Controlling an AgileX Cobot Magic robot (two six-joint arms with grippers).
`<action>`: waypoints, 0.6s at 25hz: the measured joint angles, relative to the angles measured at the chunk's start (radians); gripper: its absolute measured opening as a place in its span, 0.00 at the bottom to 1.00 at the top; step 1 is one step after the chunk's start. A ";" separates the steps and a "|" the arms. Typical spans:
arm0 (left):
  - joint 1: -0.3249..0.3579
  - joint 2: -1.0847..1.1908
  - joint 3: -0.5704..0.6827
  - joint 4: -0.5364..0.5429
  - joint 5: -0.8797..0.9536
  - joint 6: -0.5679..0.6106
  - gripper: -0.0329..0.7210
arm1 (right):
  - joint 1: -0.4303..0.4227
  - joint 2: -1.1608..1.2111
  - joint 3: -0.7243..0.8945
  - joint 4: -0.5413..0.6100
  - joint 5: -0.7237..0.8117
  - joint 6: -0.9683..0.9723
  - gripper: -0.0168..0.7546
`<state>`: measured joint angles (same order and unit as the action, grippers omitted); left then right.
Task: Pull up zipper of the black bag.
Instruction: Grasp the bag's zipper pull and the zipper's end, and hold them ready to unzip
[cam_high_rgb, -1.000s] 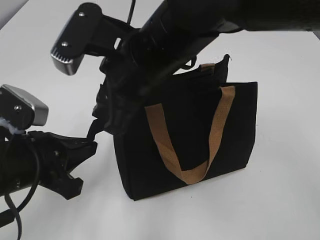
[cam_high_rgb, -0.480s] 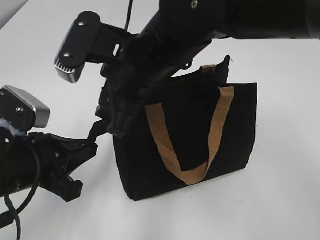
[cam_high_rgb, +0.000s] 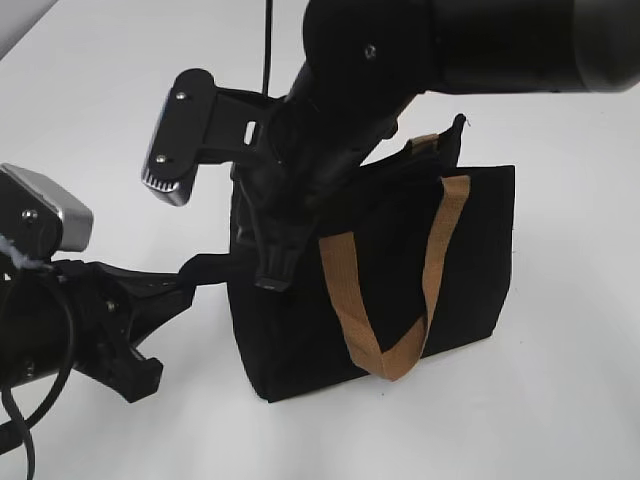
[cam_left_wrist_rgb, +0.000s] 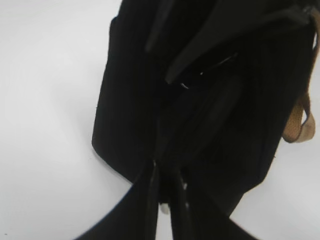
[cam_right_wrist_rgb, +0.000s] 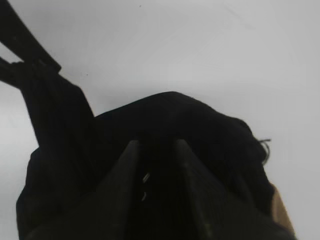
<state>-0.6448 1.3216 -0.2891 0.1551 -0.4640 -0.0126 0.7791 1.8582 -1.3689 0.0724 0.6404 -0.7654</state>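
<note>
Fingers of the right gripper (cam_right_wrist_rgb: 152, 165) stand a little apart in the right wrist view, pressed down into the top of the black bag (cam_high_rgb: 400, 270). Two small bright glints lie in the dark gap between them. These may be the zipper (cam_right_wrist_rgb: 145, 179), but the metal tab is too small and dark to be sure, and I cannot tell if the fingers really hold it.

The bag stands upright on the white table (cam_high_rgb: 560, 400), near the middle of the exterior view, with one tan handle (cam_high_rgb: 385, 290) hanging down its front face.

At the bag's left end a black side strap (cam_high_rgb: 205, 268) runs out to the left gripper (cam_left_wrist_rgb: 167, 185). In the left wrist view its two fingers lie almost together, with only a thin slit between them, and they seem to pinch that strap.

Several things could go wrong, in my judgement. If the right fingers have only fabric and not the tab, a pull will lift or fold the soft top and the zipper will stay in place. If the left grip slips off the strap, the bag loses its anchor and may slide or tip after the right arm. A pull not in line with the zipper track could also jam the slider.
</note>
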 joint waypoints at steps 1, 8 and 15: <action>0.000 0.000 0.000 0.000 0.000 0.000 0.08 | 0.000 0.000 0.000 -0.006 0.013 0.001 0.19; -0.001 0.000 0.000 0.000 0.054 -0.055 0.08 | 0.000 -0.029 0.000 -0.034 0.036 0.009 0.02; -0.006 0.000 0.000 0.000 0.092 -0.098 0.08 | 0.000 -0.121 0.000 -0.062 0.063 0.063 0.02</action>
<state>-0.6512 1.3216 -0.2891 0.1553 -0.3719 -0.1103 0.7791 1.7370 -1.3689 0.0108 0.7032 -0.7028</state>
